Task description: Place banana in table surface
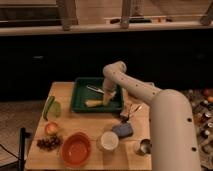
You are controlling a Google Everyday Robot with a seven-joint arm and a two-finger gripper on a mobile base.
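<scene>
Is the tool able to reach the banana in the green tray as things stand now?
Probably yes. The tool hangs inside the green tray, right beside the banana, and nothing lies between them; the silvery utensil sits farther back.

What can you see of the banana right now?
The small, slightly curved yellow-tan banana lies flat on the floor of the dark green rectangular tray, near its front edge, running roughly left to right. It looks whole and matte. The gripper reaches down at its right end; contact there can't be made out. It is not yet on the light wooden table surface.
</scene>
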